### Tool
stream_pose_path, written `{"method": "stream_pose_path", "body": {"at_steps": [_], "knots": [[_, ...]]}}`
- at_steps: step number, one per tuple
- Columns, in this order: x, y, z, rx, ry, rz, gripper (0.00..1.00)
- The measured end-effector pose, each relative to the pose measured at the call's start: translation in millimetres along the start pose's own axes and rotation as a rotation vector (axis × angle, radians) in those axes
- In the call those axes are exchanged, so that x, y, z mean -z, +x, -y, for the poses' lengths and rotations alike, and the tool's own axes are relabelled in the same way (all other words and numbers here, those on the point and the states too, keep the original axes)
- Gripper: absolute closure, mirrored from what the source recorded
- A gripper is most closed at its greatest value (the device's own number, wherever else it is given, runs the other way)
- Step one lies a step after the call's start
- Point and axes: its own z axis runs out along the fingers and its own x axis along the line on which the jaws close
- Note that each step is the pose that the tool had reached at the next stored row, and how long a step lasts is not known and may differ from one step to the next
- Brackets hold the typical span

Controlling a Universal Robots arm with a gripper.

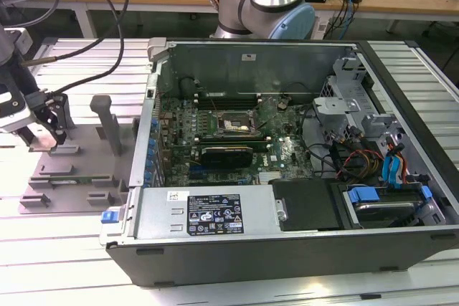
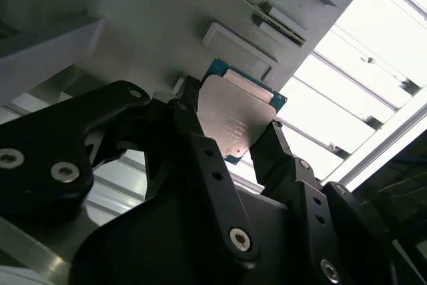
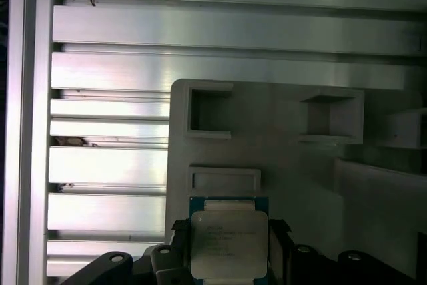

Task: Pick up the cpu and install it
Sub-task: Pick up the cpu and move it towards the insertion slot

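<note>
Black two-finger gripper (image 2: 233,117) closed on small flat square silvery-topped cpu (image 2: 241,108), fingers (image 2: 199,148) pressed against opposite edges, over grey plastic tray (image 3: 287,165), left of open computer case (image 1: 165,214) in exterior view.

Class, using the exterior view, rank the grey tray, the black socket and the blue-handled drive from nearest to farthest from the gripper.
1. Grey tray: under the gripper, exterior view's left.
2. Black socket: middle of the open case.
3. Blue-handled drive: exterior view's right.
</note>
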Motion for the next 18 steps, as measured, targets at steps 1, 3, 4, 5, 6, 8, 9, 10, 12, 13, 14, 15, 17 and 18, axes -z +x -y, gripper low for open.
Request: {"method": "stream_pose_path", "body": {"at_steps": [1,3,4,5,6,8,9,10,12,13,14,15,17,18], "knots": [[1.2,0.0,0.0,0.000,0.0001,0.0000,0.45],[2.2,-0.1,0.0,0.000,0.0001,-0.0001,0.45],[3.4,-0.1,0.0,0.000,0.0000,0.0000,0.45],[5.7,-0.2,0.0,0.000,0.0002,0.0000,0.45],[7.2,-0.2,0.0,0.000,0.0004,-0.0001,0.45],[8.4,-0.2,0.0,0.000,0.0004,-0.0001,0.45],[9.5,-0.3,0.0,0.000,0.0005,-0.0001,0.45],[10.2,-0.3,0.0,0.000,0.0007,-0.0002,0.45],[11.5,-0.3,0.0,0.000,0.0008,-0.0001,0.45],[12.2,-0.4,0.0,0.000,0.0008,-0.0001,0.45],[12.8,-0.4,0.0,0.000,0.0010,-0.0002,0.45],[13.5,-0.4,0.0,0.000,0.0010,0.0000,0.45],[16.0,-0.5,0.0,0.000,0.0016,-0.0001,0.45],[17.1,-0.5,0.0,0.000,0.0020,-0.0002,0.45]]}}
